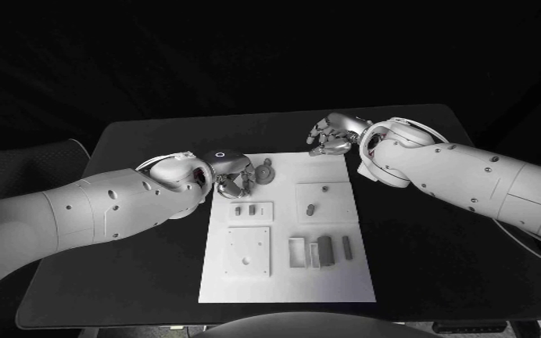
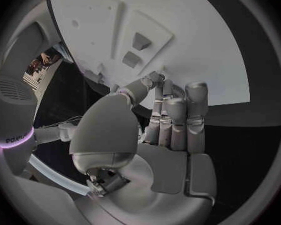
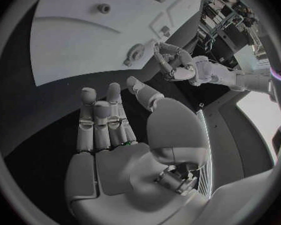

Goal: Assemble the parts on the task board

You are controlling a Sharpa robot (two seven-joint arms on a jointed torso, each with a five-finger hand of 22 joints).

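Fingers of the left robot hand lie close together and curled at the far-left corner region of the task board, above its far left edge, close beside a small round part that lies on the board there; whether the fingertips actually touch or hold that part cannot be told. In the right wrist view the same hand appears bent over the round part at the board's edge. The right robot hand hangs above the desk just past the board's far right corner, its fingers loosely spread and empty, palm open toward the board. On the white board itself, two small parts stand in a raised block near the left hand, another short part lies on a square block with a round stud beside it, and several upright dark pieces sit nearer the robot beside a flat square plate.
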